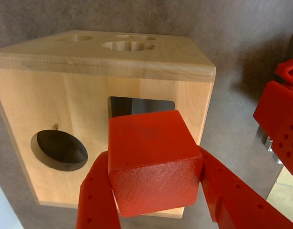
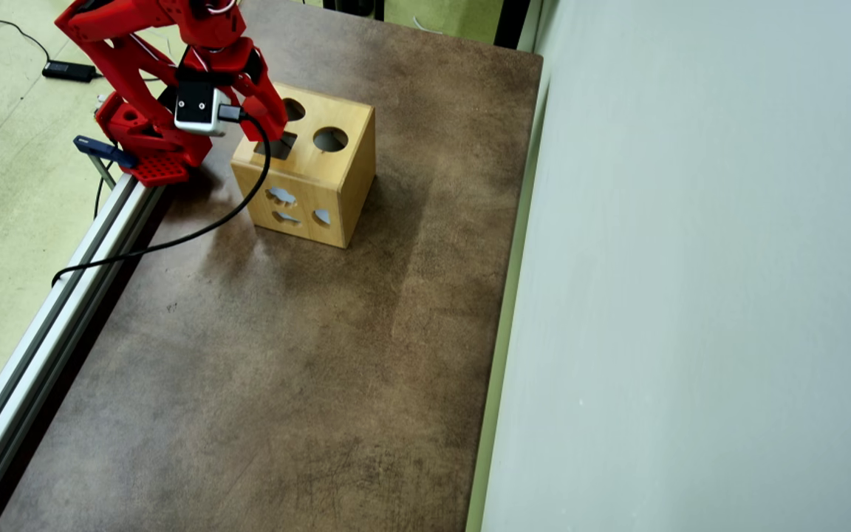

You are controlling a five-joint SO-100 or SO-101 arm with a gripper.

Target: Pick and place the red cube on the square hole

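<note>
Tool (image 1: 156,191) fingers are clamped on the cube (image 1: 153,160), one red finger on each side, holding it just over the box (image 1: 55,109) face that carries the square hole (image 1: 141,106). In the wrist view the cube covers most of that hole; only a dark strip along its top edge shows, with the round hole (image 1: 59,149) well off to the left. In the overhead view the tool hangs over the near-left part of the box top, and the cube itself is hidden under the arm.

The main risk, as I judge it, is misalignment. The hole looks only slightly larger than the cube, so a small twist or sideways offset would catch a corner on the wooden rim, leaving the cube sitting on the box face instead of dropping through. The cube seems turned a little against the hole's edges in the wrist view, though the camera angle makes that hard to confirm. Releasing too high could let it bounce off the rim onto the tabletop (image 2: 285,384). Pressing down while misaligned could shove the box, since nothing visibly holds it in place.
</note>
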